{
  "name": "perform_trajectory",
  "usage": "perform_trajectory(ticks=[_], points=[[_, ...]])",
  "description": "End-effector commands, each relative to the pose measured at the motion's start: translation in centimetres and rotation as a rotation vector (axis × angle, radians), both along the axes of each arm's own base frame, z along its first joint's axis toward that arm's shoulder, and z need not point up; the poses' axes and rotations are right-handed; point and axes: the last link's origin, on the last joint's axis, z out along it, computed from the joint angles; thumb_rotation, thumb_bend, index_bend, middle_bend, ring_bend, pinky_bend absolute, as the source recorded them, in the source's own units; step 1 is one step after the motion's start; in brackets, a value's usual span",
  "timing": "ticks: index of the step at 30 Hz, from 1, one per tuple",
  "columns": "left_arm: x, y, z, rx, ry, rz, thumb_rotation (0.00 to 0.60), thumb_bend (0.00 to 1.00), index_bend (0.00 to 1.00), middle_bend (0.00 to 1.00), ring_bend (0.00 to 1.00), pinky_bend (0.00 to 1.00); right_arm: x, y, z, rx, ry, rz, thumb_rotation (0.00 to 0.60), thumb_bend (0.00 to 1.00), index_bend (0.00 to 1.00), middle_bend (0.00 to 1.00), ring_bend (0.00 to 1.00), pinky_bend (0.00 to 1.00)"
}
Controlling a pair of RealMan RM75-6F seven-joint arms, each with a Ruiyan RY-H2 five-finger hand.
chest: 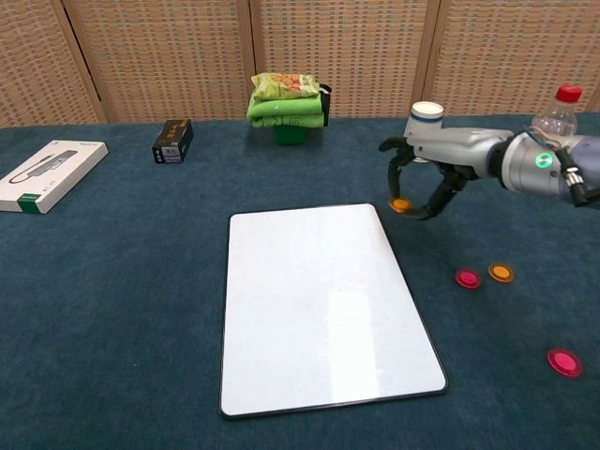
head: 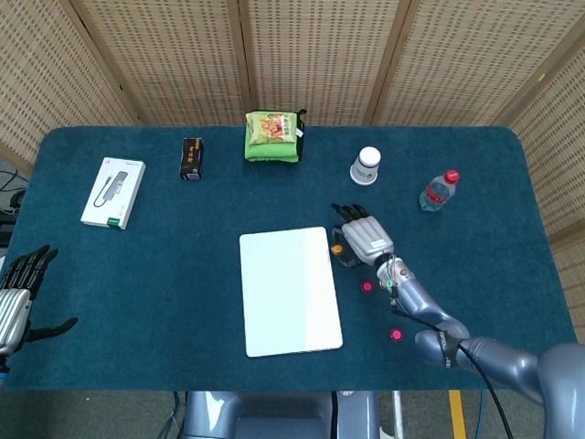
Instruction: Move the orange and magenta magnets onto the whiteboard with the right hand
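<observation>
Right hand [chest: 424, 178] pinches an orange magnet [chest: 400, 204] beside the whiteboard [chest: 319, 300].

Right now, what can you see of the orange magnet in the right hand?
The orange magnet is a small flat disc, glossy like plastic. The right hand pinches it between its fingertips, lifted off the blue cloth, just beyond the whiteboard's far right corner. It lies roughly level. In the head view it shows at the board's right edge, partly hidden by the fingers.
</observation>
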Motion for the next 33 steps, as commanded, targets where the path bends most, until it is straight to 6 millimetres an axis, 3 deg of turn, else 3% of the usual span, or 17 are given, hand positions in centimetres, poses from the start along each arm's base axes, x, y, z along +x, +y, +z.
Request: perform_trajectory(ticks=[1,7,11,13,17,24,27,33], points=[[0.0,0.0,0.0,0.0,0.0,0.0,0.6,0.0,0.0,0.0,0.0,0.0,2.1,-0.1,-0.5,0.01,-0.012,0.027,0.6,0.4,0.5,0.0,0.0,0.0],[-0.1,0.0,0.1,-0.002,-0.005,0.004,0.6,0.0,0.0,0.0,0.0,0.0,6.0,0.5,-3.5,0.031,-0.003,0.092,0.6,0.39,0.48,0.0,0.0,0.0],[-0.1,0.0,0.1,-0.003,-0.009,0.004,0.6,0.0,0.0,0.0,0.0,0.0,7.0,0.7,-4.2,0.003,-0.016,0.089,0.6,0.15,0.25,0.0,0.0,0.0],[-0.2,-0.1,0.1,-0.003,-0.01,0.004,0.6,0.0,0.0,0.0,0.0,0.0,6.9,0.7,-3.8,-0.019,-0.014,0.09,0.6,0.13,0.19,0.0,0.0,0.0],[-0.2,-0.1,0.2,-0.004,-0.012,0.003,0.6,0.0,0.0,0.0,0.0,0.0,5.1,1.0,-1.8,-0.055,0.019,0.086,0.6,0.14,0.18,0.0,0.0,0.0],[-0.1,-0.1,0.1,-0.005,-0.01,-0.002,0.6,0.0,0.0,0.0,0.0,0.0,-1.4,4.0,1.6,-0.08,0.08,0.043,0.6,0.2,0.26,0.0,0.0,0.0],[0.0,-0.1,0.1,-0.002,0.001,-0.008,0.6,0.0,0.0,0.0,0.0,0.0,-4.2,5.4,2.1,-0.083,0.073,-0.011,0.6,0.21,0.29,0.0,0.0,0.0],[0.1,-0.1,0.0,0.015,0.033,-0.028,0.6,0.0,0.0,0.0,0.0,0.0,-7.2,6.9,2.1,-0.084,0.068,-0.051,0.6,0.21,0.29,0.0,0.0,0.0]])
